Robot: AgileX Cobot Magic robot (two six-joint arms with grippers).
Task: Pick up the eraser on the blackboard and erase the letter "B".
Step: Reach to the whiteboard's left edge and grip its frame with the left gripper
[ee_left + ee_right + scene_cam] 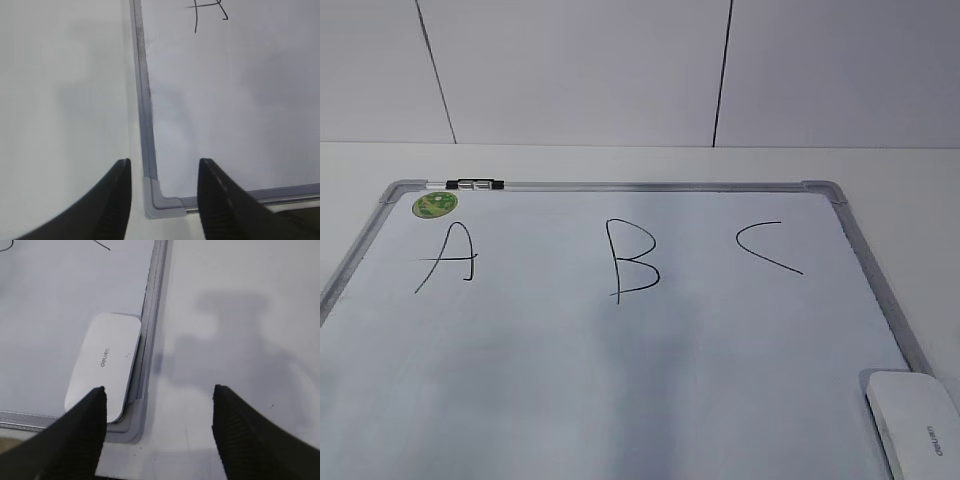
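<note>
— Where does the eraser (104, 365) lie?
— In the blackboard's (620, 380) near-right corner, at ten o'clock from the right gripper (159, 405), long axis along the frame.
— Grippers?
— Right spread, empty, nearer; left gripper (164, 172) likewise.

— What carries everything here?

— A plain white tabletop (620, 162). In the exterior view it fills the frame below the grey panelled wall (580, 70) at the top.

— And what lies directly on it?

— Only the blackboard (650, 360), flat, its silver-grey frame running from the upper left to the right edge of that frame.

— How much bare tabletop shows?

— A strip between the wall and the board's top rail, plus a margin at the right. The left wrist view shows it bare along the left half; the right wrist view shows it bare on the right, with soft shadows across it.
</note>
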